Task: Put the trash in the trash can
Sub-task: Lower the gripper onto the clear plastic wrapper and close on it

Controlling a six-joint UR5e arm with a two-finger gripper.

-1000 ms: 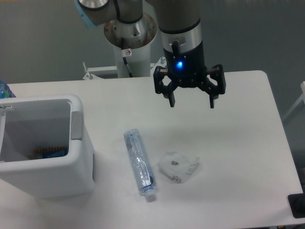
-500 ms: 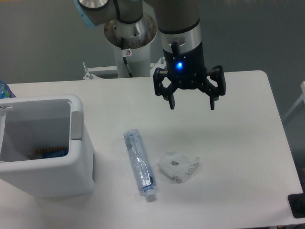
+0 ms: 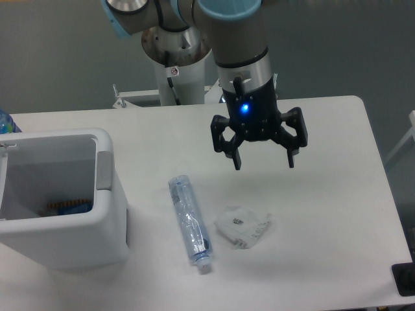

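Two pieces of trash lie on the white table: a long flattened clear bottle (image 3: 189, 224) with a bluish tint, cap toward the front edge, and to its right a small crumpled clear wrapper (image 3: 242, 226) with dark print. The trash can (image 3: 107, 214), a big white boxy bin with grey inner walls, stands at the left, close beside the bottle. My gripper (image 3: 264, 162) hangs open in the air above and behind the wrapper, fingers pointing down, a blue light lit on its body. Nothing is between its fingers.
Something orange and blue (image 3: 67, 207) lies at the bottom of the bin. The arm's white base (image 3: 176, 61) stands behind the table. A blue-capped bottle (image 3: 5, 122) peeks in at the far left edge. A dark object (image 3: 404, 278) sits at the table's front right corner.
The gripper has come down and slightly forward toward the wrapper, still open. Bottle, wrapper and bin have not moved.
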